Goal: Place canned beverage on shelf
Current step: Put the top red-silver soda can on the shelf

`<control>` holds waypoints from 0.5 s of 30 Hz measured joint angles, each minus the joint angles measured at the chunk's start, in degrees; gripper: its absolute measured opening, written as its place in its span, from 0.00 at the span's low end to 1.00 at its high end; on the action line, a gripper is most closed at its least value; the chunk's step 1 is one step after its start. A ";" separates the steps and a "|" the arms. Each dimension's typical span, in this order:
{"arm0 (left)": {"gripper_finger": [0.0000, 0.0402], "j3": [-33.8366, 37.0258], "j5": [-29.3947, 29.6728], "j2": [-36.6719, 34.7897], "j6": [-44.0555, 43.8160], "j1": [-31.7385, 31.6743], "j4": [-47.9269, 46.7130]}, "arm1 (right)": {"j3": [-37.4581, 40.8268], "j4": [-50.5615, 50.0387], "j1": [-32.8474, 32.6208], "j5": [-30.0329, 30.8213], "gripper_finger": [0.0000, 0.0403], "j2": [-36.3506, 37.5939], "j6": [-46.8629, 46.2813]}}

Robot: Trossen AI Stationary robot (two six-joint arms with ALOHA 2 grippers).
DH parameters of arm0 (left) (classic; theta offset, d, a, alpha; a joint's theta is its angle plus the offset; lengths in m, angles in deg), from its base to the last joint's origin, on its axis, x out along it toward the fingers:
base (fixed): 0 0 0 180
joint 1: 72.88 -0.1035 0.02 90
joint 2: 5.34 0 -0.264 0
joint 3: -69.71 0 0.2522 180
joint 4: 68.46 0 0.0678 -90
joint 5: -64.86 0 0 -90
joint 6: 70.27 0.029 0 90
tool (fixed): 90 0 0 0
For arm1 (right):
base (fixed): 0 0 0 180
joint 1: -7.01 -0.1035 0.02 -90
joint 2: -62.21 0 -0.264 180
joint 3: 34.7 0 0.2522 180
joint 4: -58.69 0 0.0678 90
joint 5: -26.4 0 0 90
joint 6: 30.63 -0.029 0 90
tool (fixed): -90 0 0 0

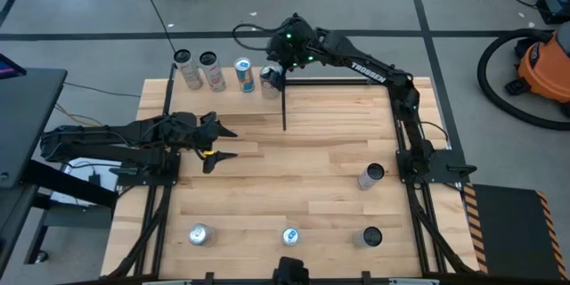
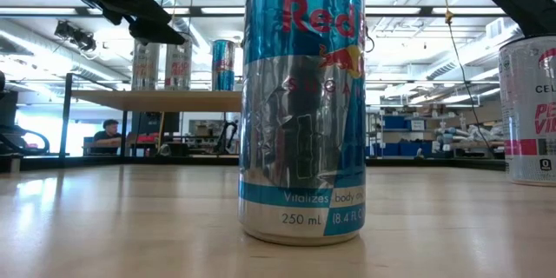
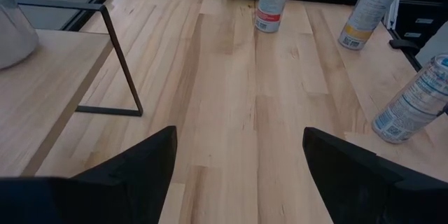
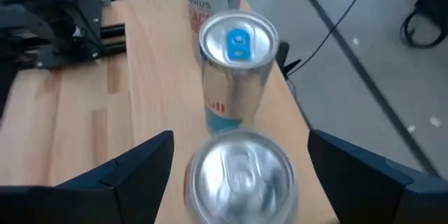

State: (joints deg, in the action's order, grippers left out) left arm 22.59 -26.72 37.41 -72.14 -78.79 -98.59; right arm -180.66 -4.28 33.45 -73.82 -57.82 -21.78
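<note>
Silver can point(image 4: 241, 175) between open right end effector point(image 4: 241, 164) fingers.

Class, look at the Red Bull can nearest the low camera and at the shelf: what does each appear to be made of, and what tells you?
Red Bull can: apparently thin metal, likely aluminium, with a glossy silver and blue printed finish; its bare rim gleams. Shelf: a pale wood board, matte with visible grain in the left wrist view, edged by thin black rods that look like painted metal.

Blue-and-silver can point(image 2: 302, 104) — red lettering — pale-wood shelf point(image 4: 150, 98)
</note>
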 joint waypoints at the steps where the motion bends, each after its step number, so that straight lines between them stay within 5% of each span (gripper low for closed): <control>1: 0.78 0.00 0.00 0.01 0.00 0.00 0.03 | 0.01 0.08 -0.12 0.19 0.84 -0.19 0.46; 15: 0.78 0.00 0.00 0.01 0.02 -0.02 -0.16 | 0.00 -1.80 0.25 4.20 0.84 -0.82 1.89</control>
State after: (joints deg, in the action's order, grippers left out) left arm 22.59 -26.72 37.42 -72.12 -78.81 -98.75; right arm -180.66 -6.08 33.70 -69.62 -58.64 -19.89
